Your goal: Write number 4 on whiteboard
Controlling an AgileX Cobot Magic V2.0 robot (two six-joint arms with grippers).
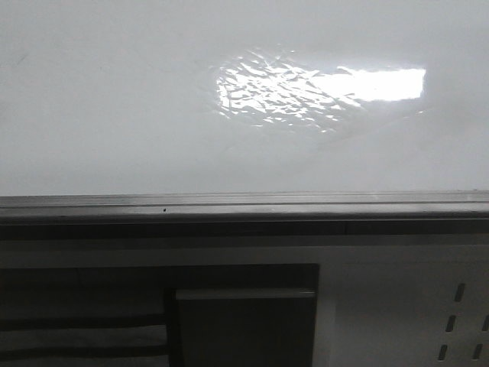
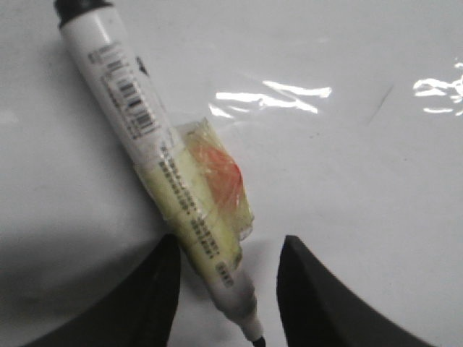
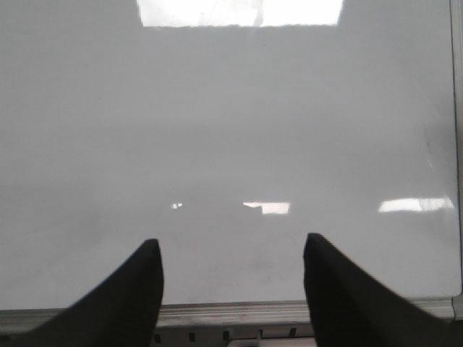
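The whiteboard (image 1: 114,99) fills the front view, glossy white with a rippled light patch (image 1: 306,88) and a grey rail (image 1: 244,205) along its near edge. No number 4 is in view on it, and neither gripper appears in the front view. In the left wrist view a white marker (image 2: 137,123) with yellowish tape and an orange wad (image 2: 217,173) lies on the whiteboard (image 2: 376,188). Its dark tip (image 2: 257,340) points back between the fingers. My left gripper (image 2: 230,242) is open, straddling the marker's tip end. My right gripper (image 3: 231,240) is open and empty over the whiteboard (image 3: 231,108) near its rail (image 3: 231,312).
Below the rail sits a pale slotted panel (image 1: 412,306) at the lower right and a dark recess (image 1: 244,321) in the middle. A faint short grey streak (image 2: 380,105) marks the board beyond the marker.
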